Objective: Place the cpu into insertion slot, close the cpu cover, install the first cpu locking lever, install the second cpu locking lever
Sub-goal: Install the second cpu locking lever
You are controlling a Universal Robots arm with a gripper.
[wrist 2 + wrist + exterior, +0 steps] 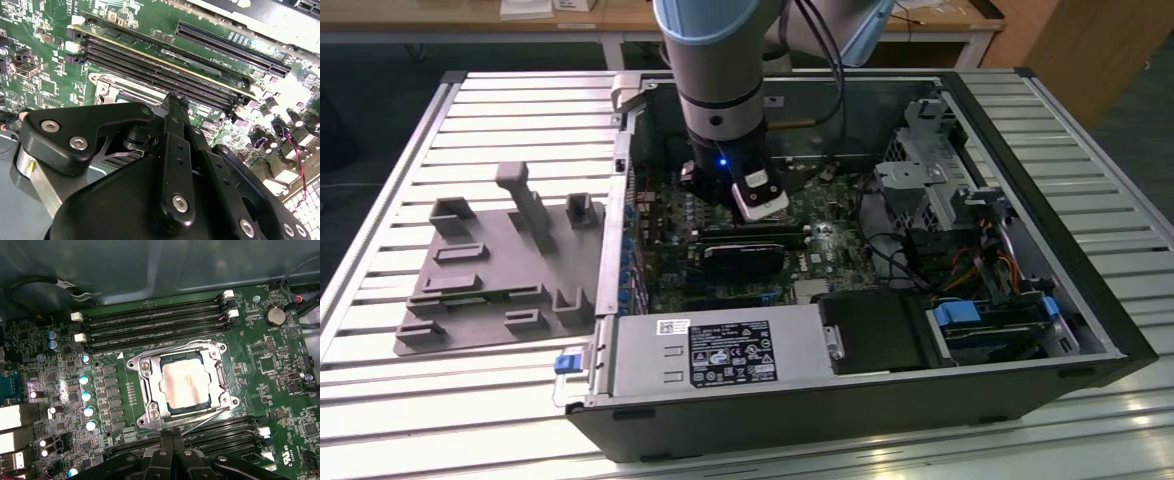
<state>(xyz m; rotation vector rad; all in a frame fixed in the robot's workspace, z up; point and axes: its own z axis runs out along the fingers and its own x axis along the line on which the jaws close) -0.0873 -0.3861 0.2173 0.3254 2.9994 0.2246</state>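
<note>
In the first wrist view, the small flat square cpu (182,383) with a pale silvery face is seen lying in the insertion slot (182,416), the square socket with a silver metal rim set into the green circuit board (270,385). The thin silver metal cpu cover (148,385) is folded down around it, so that the chip face shows through the square window. Two thin wire locking levers (207,418) are seen along the socket sides; they appear slightly raised and not yet hooked, but this cannot be told for sure.

The black gripper (171,452) is held just beside the socket edge that faces the near memory slots, and its fingers are brought together, with nothing seen between them. It is judged that the closed tips are used as a narrow pushing tool, because a lever wire is too thin to be grasped. In the second wrist view, the joined black fingers (176,150) are seen low over the board, near the long black memory slots (165,70).

In the exterior view, the grey arm (718,90) is reached down into the open black computer case (1107,340), which is laid on its side on a slatted metal table (454,400) so that the board faces upward
</note>
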